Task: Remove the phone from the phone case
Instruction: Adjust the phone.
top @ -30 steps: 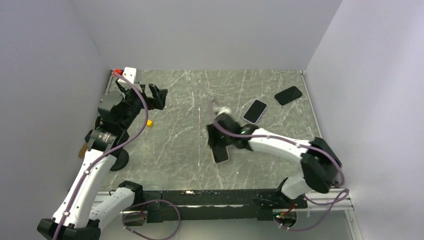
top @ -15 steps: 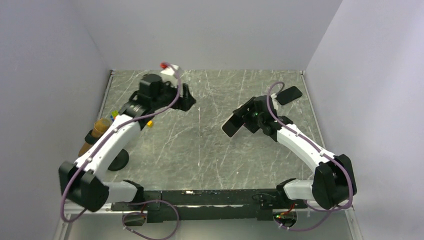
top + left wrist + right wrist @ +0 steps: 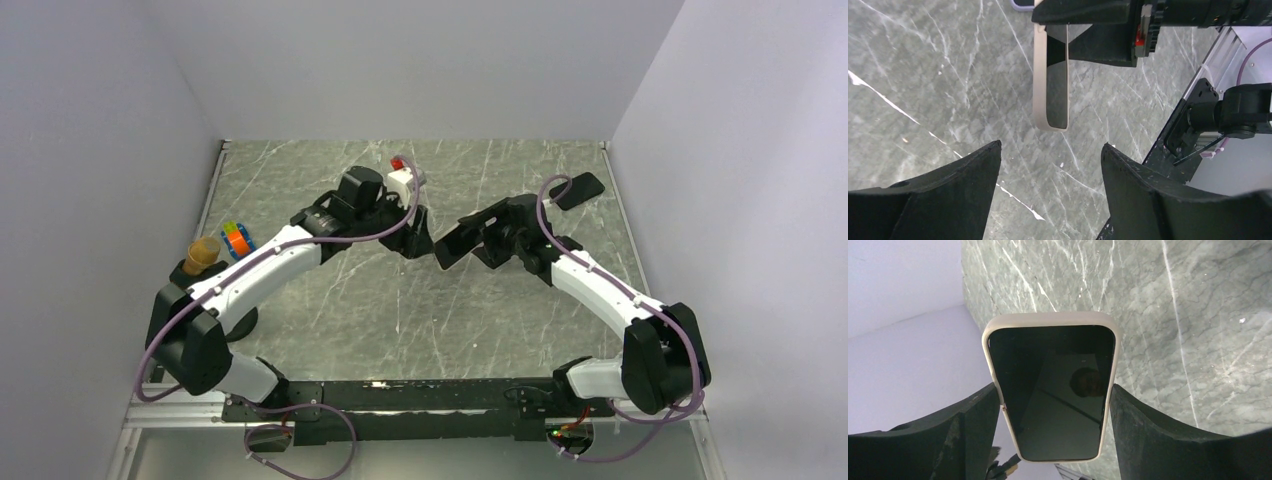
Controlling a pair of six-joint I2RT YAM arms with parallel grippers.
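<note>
So that its free end can be taken, the beige-cased black phone (image 3: 1050, 80) is clamped in the right pincer (image 3: 1053, 390) above the grey marbled surface (image 3: 400, 320), faced by the spread-apart left pincer (image 3: 1049, 150).

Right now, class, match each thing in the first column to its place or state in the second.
Column A
1. cased phone
2. flat black item
3. orange cup
4. left pincer

Column B
a. at the left edge of the table
b. open, holding nothing
c. gripped in the right pincer
d. lying at the far right corner

Pairs: 1-c, 2-d, 3-a, 4-b
</note>
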